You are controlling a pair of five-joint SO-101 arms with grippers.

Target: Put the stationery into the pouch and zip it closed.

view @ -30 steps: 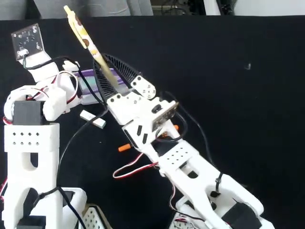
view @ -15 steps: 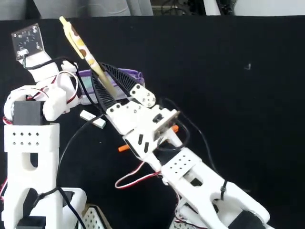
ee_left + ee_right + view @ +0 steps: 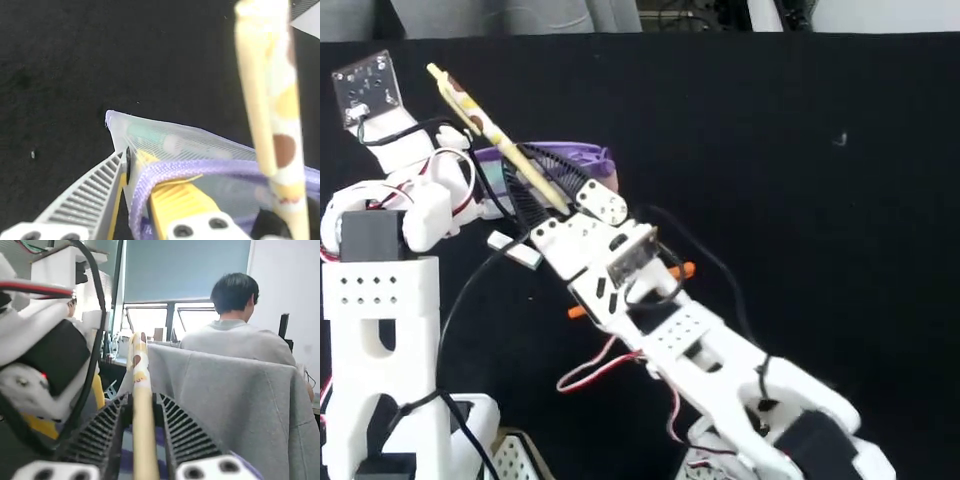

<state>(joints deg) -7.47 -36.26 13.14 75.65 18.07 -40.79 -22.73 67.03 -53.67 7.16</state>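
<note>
I am recording the pen (image 3: 495, 135) as smooth, glossy plastic, cream with brown patches. My right hand (image 3: 527, 162) is showing black ribbed plastic fingers (image 3: 107, 435) on a matt white plastic body. The pouch (image 3: 200, 150) is presenting as fine translucent mesh cloth with a woven purple fabric edging. My left hand (image 3: 134, 165) is showing a pale grey ribbed plastic finger and a ribbed yellow plastic one. The table (image 3: 800, 150) is showing a matt black, cloth-like surface.
</note>
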